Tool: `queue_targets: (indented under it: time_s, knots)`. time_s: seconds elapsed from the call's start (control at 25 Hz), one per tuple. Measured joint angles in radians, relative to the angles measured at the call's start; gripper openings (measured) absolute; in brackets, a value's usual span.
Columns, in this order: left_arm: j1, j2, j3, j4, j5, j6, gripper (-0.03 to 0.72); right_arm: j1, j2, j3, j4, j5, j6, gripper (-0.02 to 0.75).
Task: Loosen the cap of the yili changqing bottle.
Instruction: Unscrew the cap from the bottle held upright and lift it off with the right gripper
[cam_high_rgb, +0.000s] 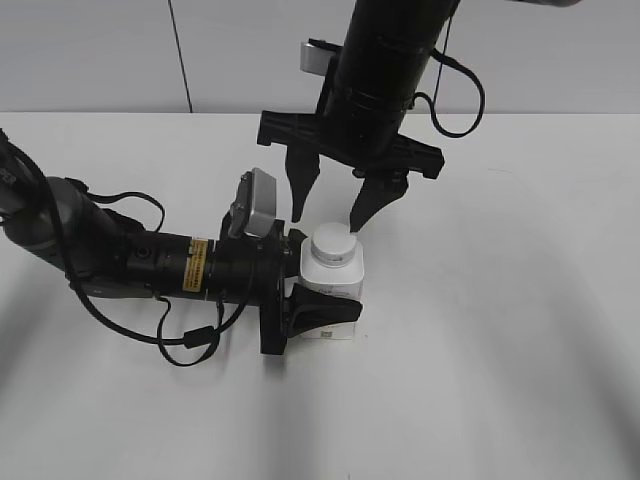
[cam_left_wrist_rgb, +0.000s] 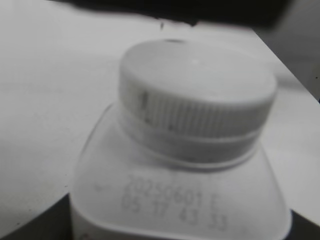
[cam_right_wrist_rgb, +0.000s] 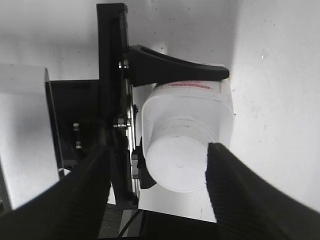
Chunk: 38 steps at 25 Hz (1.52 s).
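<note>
The yili changqing bottle (cam_high_rgb: 335, 288) stands upright on the white table, a small squat white bottle with a reddish label edge (cam_right_wrist_rgb: 190, 85). Its white ribbed cap (cam_high_rgb: 333, 243) sits on the neck. My left gripper (cam_high_rgb: 315, 280) lies low from the left and is shut on the bottle's body, with one black finger in front and one behind. The left wrist view shows the cap (cam_left_wrist_rgb: 197, 95) and the bottle's shoulder (cam_left_wrist_rgb: 175, 200) with a printed date code. My right gripper (cam_high_rgb: 328, 220) hangs above the cap, open and empty. In the right wrist view its fingers (cam_right_wrist_rgb: 159, 150) straddle the cap (cam_right_wrist_rgb: 177, 162).
The white table (cam_high_rgb: 500, 350) runs to a pale wall at the back. The left arm's black body and cables (cam_high_rgb: 150, 265) lie across the table's left side. The left gripper's finger (cam_right_wrist_rgb: 175, 70) shows alongside the bottle in the right wrist view.
</note>
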Motion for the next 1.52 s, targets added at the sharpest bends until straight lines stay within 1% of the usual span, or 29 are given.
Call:
queue_targets:
  time_s: [0.4, 0.64, 0.88, 1.52]
  knots:
    - [0.000, 0.000, -0.001, 0.001, 0.001, 0.000, 0.430, 0.000, -0.001, 0.007, -0.003, 0.000, -0.002, 0.479]
    - [0.000, 0.000, -0.001, 0.002, 0.001, 0.000, 0.430, 0.000, -0.022, 0.031, -0.030, 0.000, -0.003, 0.479]
    - [0.000, 0.000, -0.001, 0.001, 0.001, 0.000, 0.430, 0.000, -0.012, 0.031, -0.009, 0.000, -0.004, 0.478]
    - [0.000, 0.000, -0.001, 0.001, 0.002, 0.000, 0.430, 0.000, 0.004, 0.032, -0.022, 0.000, -0.005, 0.478]
